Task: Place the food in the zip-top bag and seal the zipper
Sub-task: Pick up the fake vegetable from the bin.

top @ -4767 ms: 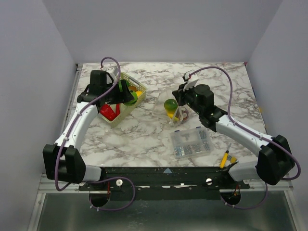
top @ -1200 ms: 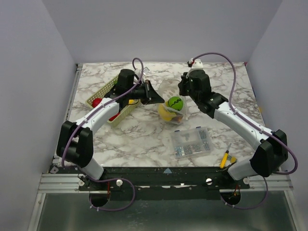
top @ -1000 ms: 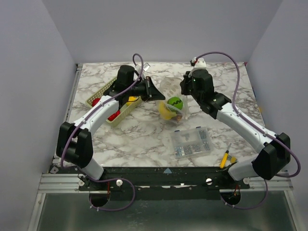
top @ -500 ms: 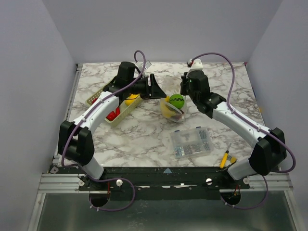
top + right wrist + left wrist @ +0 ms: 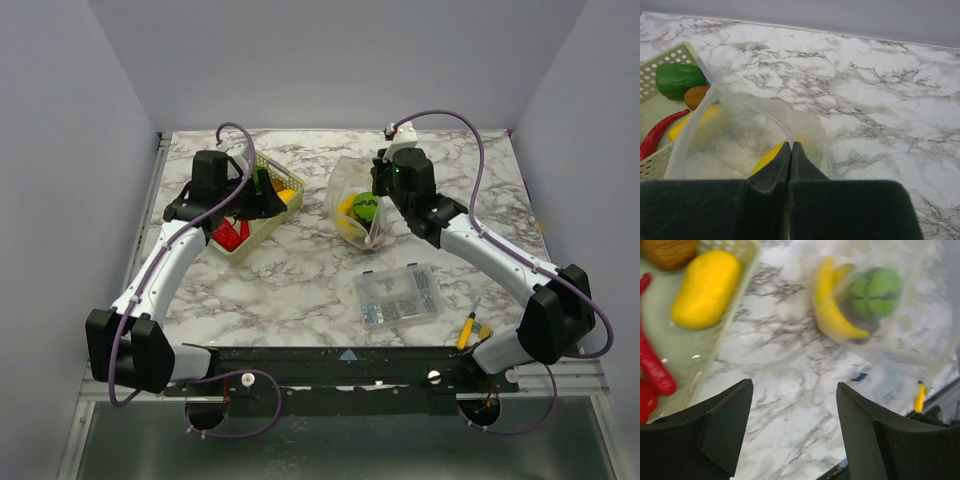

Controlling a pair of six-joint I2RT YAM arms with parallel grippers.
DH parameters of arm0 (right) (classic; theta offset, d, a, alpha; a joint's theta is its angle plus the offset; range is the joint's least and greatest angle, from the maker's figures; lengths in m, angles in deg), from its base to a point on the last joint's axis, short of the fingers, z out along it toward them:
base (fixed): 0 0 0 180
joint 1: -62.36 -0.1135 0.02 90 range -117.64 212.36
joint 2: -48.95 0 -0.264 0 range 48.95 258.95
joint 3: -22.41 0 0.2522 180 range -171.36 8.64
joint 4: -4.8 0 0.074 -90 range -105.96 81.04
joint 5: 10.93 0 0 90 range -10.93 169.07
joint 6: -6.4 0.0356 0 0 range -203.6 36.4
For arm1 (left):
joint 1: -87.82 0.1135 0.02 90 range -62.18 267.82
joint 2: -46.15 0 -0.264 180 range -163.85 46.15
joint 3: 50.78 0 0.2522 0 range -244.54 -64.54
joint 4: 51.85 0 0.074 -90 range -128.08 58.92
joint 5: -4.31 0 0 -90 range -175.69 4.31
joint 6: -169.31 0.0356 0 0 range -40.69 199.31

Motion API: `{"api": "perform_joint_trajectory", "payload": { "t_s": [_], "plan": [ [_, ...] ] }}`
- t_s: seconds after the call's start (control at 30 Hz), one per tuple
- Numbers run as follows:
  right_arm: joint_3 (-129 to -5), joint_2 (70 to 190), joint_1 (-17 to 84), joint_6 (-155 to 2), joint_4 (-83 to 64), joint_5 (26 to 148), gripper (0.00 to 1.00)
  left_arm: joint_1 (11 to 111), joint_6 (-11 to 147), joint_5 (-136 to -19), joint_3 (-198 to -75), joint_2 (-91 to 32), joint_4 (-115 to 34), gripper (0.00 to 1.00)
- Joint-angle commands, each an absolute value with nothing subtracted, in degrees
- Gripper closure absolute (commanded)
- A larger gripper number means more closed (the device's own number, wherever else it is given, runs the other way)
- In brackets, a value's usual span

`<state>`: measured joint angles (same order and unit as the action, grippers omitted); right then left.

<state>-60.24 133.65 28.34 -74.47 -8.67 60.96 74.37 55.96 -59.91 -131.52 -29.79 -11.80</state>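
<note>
Marble worktop (image 5: pixel 300 290) bearing all items | left claw (image 5: pixel 794 387) gaping empty by basket (image 5: pixel 293 184) | right claw (image 5: pixel 790 147) pinching bag (image 5: pixel 740 135) rim | bag judged limp, slippery: holding best at zipper (image 5: pixel 687 131) edge.

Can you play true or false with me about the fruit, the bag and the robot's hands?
The banana is inside the zip-top bag. True.
The left gripper is holding a fruit. False: it is open and empty.
The right gripper pinches the bag's rim. True.
The basket is empty. False: a red chili and a yellow fruit lie in it.
</note>
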Motion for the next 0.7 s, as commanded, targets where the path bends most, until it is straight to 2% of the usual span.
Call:
{"api": "perform_joint_trajectory", "payload": {
  "t_s": [0.0,0.4,0.67],
  "plan": [
    [-57.6,133.0,28.7,-76.7,-5.5,60.2,0.99,79.5,59.0,-70.3,-125.8,-26.3,-10.0,0.29],
    [-53.7,130.3,28.6,-77.9,-1.8,59.2,0.99,87.3,60.0,-76.5,-125.1,-28.6,-10.0,0.29],
    [-52.6,128.6,28.6,-78.0,-0.7,59.5,1.00,90.3,58.6,-82.6,-130.0,-36.4,-6.0,0.27]
  ]
}}
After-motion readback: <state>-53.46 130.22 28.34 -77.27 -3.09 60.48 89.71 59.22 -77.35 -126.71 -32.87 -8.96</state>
